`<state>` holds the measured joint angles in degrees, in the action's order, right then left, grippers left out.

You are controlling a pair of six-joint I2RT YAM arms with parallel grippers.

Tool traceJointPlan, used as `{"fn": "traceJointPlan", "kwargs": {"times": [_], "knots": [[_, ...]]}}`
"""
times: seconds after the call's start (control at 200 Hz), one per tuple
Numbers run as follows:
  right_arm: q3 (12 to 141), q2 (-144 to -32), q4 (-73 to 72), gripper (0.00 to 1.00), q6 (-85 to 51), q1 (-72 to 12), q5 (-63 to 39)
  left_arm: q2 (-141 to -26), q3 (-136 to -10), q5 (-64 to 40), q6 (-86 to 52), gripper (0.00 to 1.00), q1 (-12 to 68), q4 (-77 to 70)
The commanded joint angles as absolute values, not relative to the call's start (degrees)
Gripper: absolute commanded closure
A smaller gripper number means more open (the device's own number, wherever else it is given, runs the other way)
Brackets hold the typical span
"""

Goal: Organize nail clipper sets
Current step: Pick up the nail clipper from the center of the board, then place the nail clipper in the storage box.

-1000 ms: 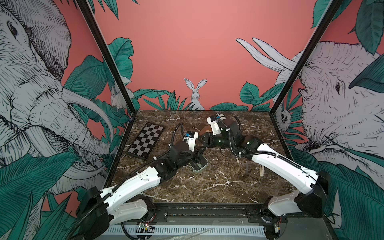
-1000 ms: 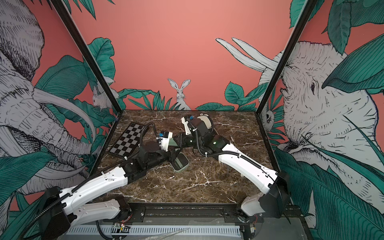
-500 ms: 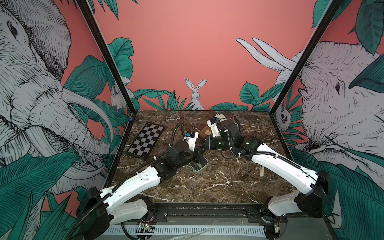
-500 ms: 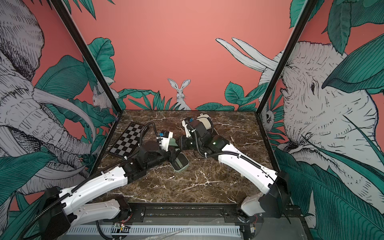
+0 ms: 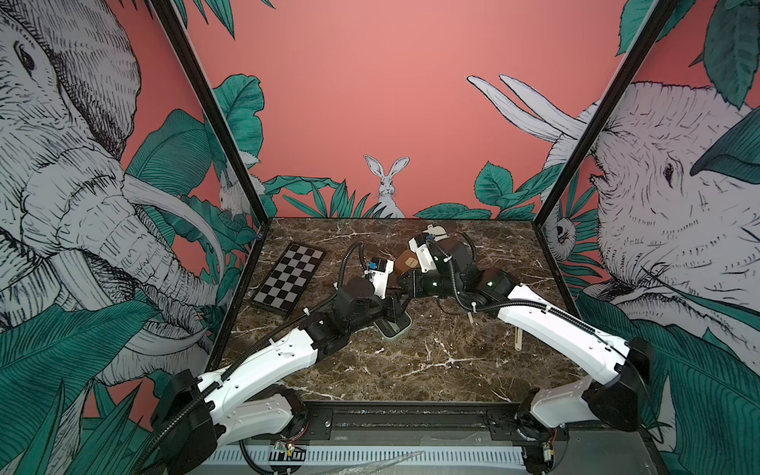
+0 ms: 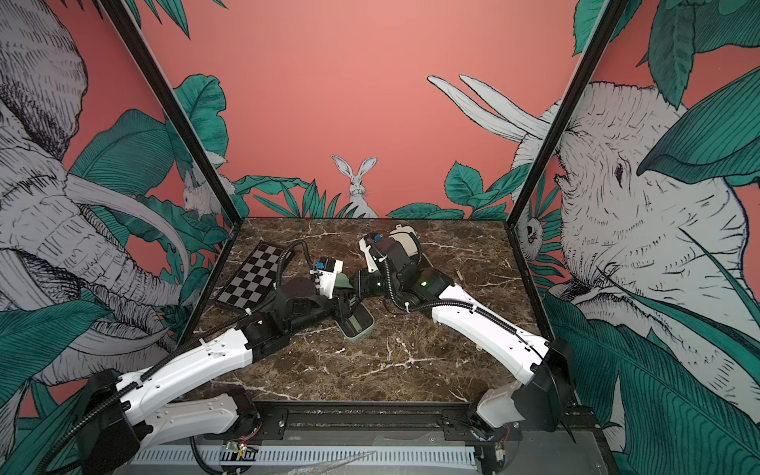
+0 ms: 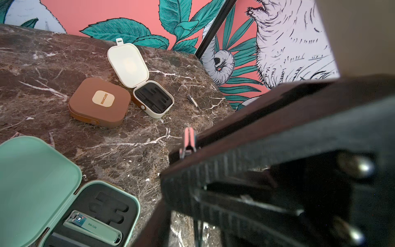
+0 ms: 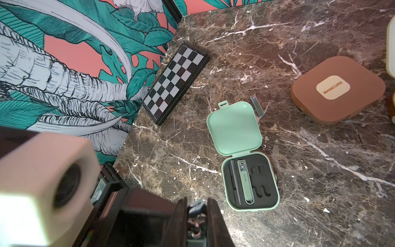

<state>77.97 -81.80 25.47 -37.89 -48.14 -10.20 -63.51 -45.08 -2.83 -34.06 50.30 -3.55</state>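
We see the right tool [image 8: 196,206] nearly closed on a slim metal piece [image 7: 188,142] near the open mint case [image 8: 235,128]; how open the left tool [image 5: 396,307] is, we cannot tell

The middle is jammed: we have the left gripper [image 5: 397,307] and the right gripper [image 8: 196,206] nose to nose just above the open mint case [image 8: 250,181]. The right one is pinching a slim tool [image 7: 188,142], so nothing passes between them. Behind, the shut brown case [image 7: 99,102] sits just beside the open cream case [image 7: 152,102], blocking the back middle. The checkerboard [image 5: 288,283] fills the far left edge, yet we see a bare lane between it and the mint lid [image 8: 234,128]. A small clipper [image 8: 257,105] lies just beside that lid, and a second clipper [image 7: 192,100] lies near the cream case. The table [image 5: 411,370] is bare along the near side, apart from a pale stick [image 5: 519,339] by the right arm [image 5: 555,325].
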Motion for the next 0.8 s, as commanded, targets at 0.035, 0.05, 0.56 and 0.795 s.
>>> {"fn": "traceJointPlan", "kwargs": {"times": [0.035,0.05,0.56,0.795], "knots": [[81.3,-82.5,26.7,0.88,-35.7,-46.0,-11.3,-59.1,-46.6,2.5,-32.5,0.36,50.1,2.3],[81.4,-82.6,27.1,0.88,-35.4,-45.5,-11.6,-58.5,-46.5,3.1,-32.2,0.36,50.1,3.0],[91.6,-107.0,43.7,0.92,-16.3,-46.6,-13.5,-56.7,-41.5,-16.5,-35.1,0.39,13.4,16.5],[95.3,-113.7,46.9,0.91,-14.8,-49.3,-9.7,-63.2,-42.8,-19.8,-33.9,0.42,11.4,13.6]]}}
